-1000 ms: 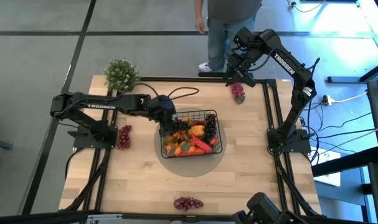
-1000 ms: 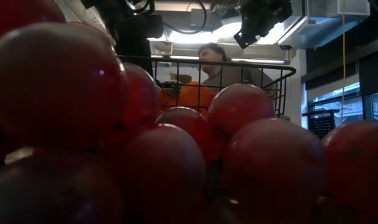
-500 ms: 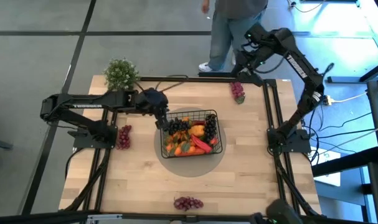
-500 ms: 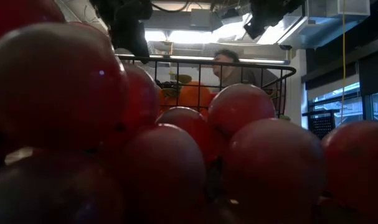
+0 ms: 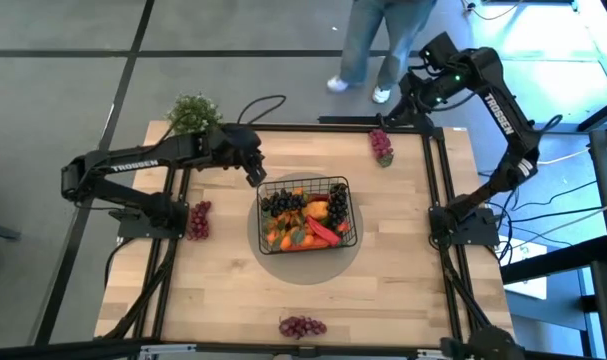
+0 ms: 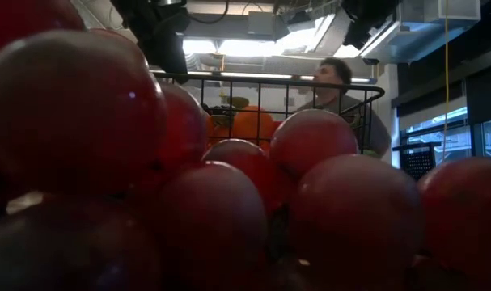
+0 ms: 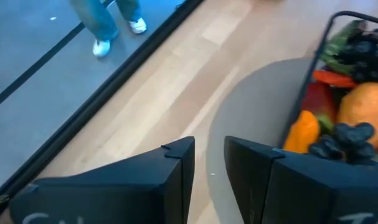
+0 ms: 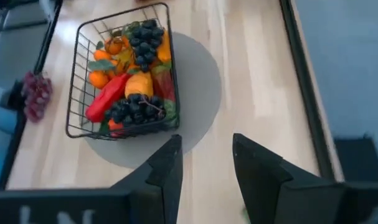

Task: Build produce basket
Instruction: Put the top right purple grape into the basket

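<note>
The black wire basket (image 5: pixel 345 186) stands on a grey round mat (image 5: pixel 273 262) at the table's middle, filled with produce (image 5: pixel 305 218): dark grapes, oranges, a red pepper, greens. My left gripper (image 5: pixel 255 173) hovers just off the basket's far left corner, open, with nothing between its fingers (image 7: pixel 208 165). My right gripper (image 5: pixel 408 110) hangs high over the table's far right edge, open and empty (image 8: pixel 207 165). From there the right wrist view looks down on the basket (image 8: pixel 73 118). In the low view the basket's rim (image 6: pixel 269 78) shows behind a close bunch of red grapes (image 6: pixel 188 178).
Loose red grape bunches lie at the left (image 5: pixel 198 220), at the near edge (image 5: pixel 302 326) and at the far right (image 5: pixel 382 145). A leafy potted plant (image 5: pixel 191 115) stands at the far left corner. A person (image 5: pixel 383 40) walks behind the table.
My left gripper has drawn back from over the basket's left rim toward the table's far left, rising and rolling a little. My right gripper has swung up and toward the table's right edge, rolling. The person behind the table has walked to the right.
</note>
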Available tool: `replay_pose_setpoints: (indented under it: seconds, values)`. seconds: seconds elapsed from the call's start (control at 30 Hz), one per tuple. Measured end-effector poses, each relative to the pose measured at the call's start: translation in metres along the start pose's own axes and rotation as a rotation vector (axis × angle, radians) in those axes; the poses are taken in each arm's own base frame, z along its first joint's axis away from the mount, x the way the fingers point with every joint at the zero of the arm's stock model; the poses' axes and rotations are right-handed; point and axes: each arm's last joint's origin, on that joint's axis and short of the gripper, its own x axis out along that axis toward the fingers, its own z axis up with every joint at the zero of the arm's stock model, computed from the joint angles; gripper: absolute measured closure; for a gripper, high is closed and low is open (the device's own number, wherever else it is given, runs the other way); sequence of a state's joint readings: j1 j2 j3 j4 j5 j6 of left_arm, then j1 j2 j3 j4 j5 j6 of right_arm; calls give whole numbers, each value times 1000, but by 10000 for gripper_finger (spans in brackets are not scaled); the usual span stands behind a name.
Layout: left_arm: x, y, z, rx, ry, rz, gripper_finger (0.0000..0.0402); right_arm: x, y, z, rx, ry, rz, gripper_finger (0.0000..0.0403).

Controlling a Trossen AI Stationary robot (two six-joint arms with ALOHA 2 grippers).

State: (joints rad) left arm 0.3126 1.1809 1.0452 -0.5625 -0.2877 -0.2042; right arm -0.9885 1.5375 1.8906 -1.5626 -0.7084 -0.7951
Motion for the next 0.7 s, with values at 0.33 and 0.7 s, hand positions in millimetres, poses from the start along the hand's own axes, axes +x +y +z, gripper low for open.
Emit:
replay_pose_setpoints:
  seconds: [0.33, 0.7]
  values:
    - [5, 21, 3, 1, 2, 69, 327, -4, -6, -32, 430, -25, -618, 273]
    - [10, 54, 7, -94, 15, 76, 328, 25, -26, -50, 761, -238, -749, 273]
